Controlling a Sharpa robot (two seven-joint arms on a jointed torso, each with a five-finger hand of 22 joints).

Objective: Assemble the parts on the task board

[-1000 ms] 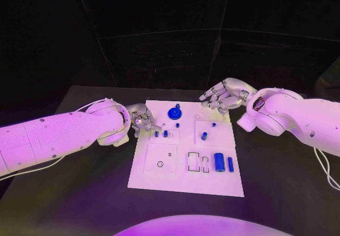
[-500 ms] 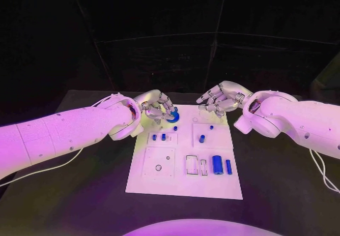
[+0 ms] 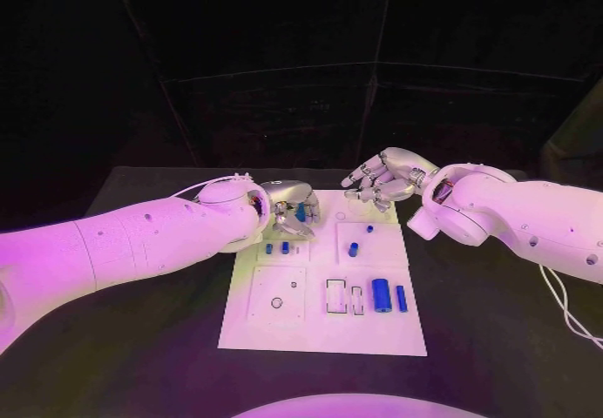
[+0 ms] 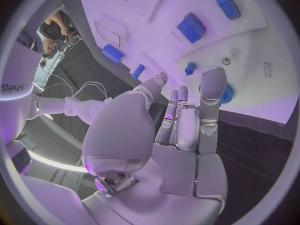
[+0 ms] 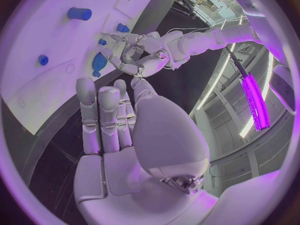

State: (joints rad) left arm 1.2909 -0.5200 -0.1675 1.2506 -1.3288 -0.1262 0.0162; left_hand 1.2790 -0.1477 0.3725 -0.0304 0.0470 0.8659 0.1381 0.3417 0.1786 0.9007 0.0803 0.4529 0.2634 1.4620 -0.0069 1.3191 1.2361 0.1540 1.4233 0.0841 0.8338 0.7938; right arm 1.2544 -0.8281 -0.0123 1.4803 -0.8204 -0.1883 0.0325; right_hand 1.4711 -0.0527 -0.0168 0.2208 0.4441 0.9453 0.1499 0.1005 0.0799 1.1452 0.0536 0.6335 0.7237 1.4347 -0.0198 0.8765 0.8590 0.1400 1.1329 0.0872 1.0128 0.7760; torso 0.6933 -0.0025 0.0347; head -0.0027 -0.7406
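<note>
The white task board (image 3: pixel 321 335) lies in the middle of the black table. My left hand (image 3: pixel 292 216) hovers over its far left part with the fingers partly closed and nothing held. A round blue disc (image 4: pixel 228 93) sits just beside those fingertips (image 4: pixel 212 80), and it also lies next to the left hand (image 5: pixel 134 52) in the right wrist view as the blue disc (image 5: pixel 99 63). A small blue peg (image 4: pixel 190 68) stands close by. My right hand (image 3: pixel 383 178) hangs over the board's far edge, empty, fingers apart.
Two small blue pieces (image 3: pixel 275 248) stand in a slot on the board's left. More blue pegs (image 3: pixel 353 249) stand near the middle. A thick blue cylinder (image 3: pixel 381 294) and a thinner one (image 3: pixel 401 298) lie at the right, beside rectangular cut-outs (image 3: pixel 335 296).
My left hand has swung from the board's left edge in over its far left part, beside the blue disc. The right hand has hardly moved. The camera has shifted.
</note>
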